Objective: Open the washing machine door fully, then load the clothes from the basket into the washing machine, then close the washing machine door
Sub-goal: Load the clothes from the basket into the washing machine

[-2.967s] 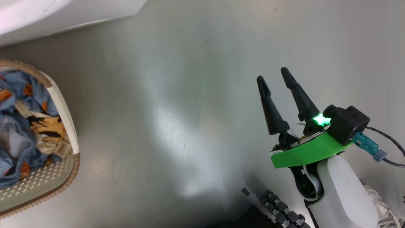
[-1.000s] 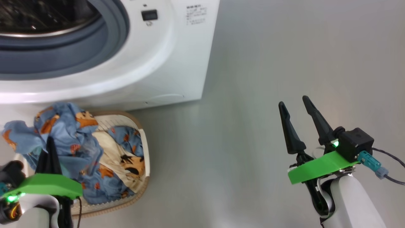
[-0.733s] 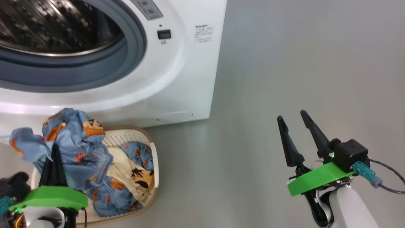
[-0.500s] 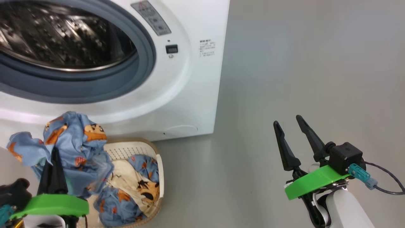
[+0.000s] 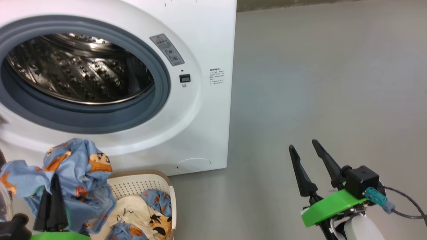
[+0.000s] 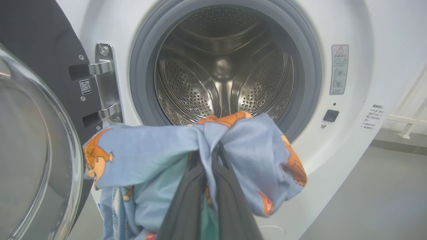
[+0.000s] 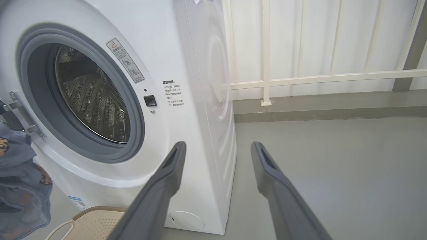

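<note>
Big white washing machine (image 5: 206,33), boxy front-loader with smooth glossy panels, stands on a flat matte grey floor (image 5: 317,83). Its round mouth is edged by a thick grey rubber ring (image 5: 161,86). Inside is a shiny steel drum (image 5: 80,73), dotted with small holes, with raised ribs. Low on the front there is a round flap (image 5: 195,164).

The washing machine door (image 6: 33,160) stands swung open at the left of the left wrist view. It has a bulging clear glass bowl and a dark grey inner face, and hangs on a bright metal hinge (image 6: 106,83).

The left gripper (image 6: 206,160) has its two long dark fingers pinched tight on a bunch of the clothes (image 6: 150,150): soft, crumpled light blue cloth with orange cartoon prints, draped over the fingertips. The bunch hangs in the air outside the drum, in front of the machine's lower front and above the basket (image 5: 140,186). More of the same fabric, with cream patches and black print, lies in the basket. Can't tell if the held piece touches that heap.

The basket is cream plastic, a rounded rectangle with a perforated wall and a brown woven-look rim. It sits on the floor just beside the machine's front.

The right gripper (image 5: 302,144) has tapered dark fingers spread wide, gripping nothing, over bare floor well to the right of the machine. A bright green plastic bracket (image 5: 327,206) sits at its base. A white railing (image 7: 300,78) runs along the wall behind.
</note>
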